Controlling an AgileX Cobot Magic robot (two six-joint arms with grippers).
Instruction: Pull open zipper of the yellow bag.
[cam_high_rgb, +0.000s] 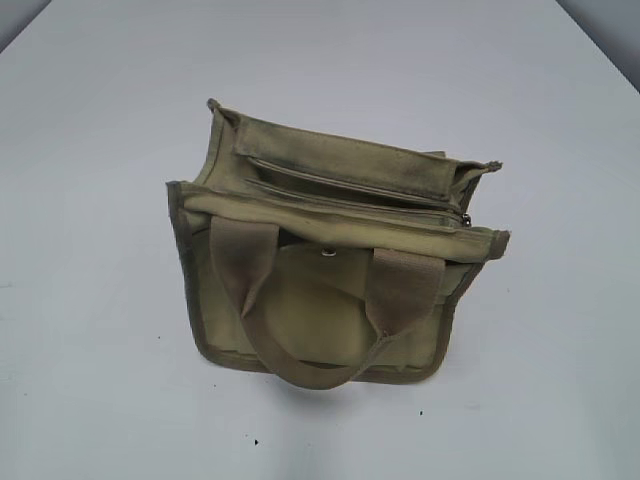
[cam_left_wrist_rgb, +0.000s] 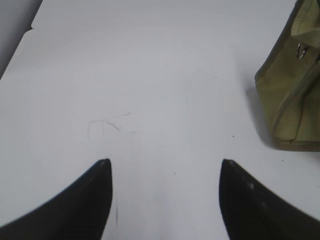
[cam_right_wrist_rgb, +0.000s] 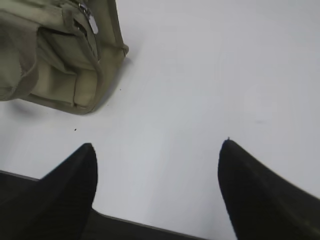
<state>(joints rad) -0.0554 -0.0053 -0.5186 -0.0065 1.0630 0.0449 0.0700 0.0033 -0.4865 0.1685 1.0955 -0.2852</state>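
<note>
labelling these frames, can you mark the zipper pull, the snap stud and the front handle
zipper pull (cam_high_rgb: 465, 219): exterior view, on the metal tab at the zipper's right end
snap stud (cam_high_rgb: 328, 255): exterior view, on its round metal face
front handle (cam_high_rgb: 318, 374): exterior view, on the loop's bottom

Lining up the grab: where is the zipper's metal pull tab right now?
In the exterior view the pull tab sits at the right end of the zipper, atop the yellow bag, above its right handle.

Yellow bag (cam_high_rgb: 330, 250): you'll find no print, label or brand on its canvas in any view.
Zipper (cam_high_rgb: 360, 190): no lettering you can read (the silver pull is too small to tell).
Desk (cam_left_wrist_rgb: 150, 75): faint pencil-like scratches only, no words or numbers.
</note>
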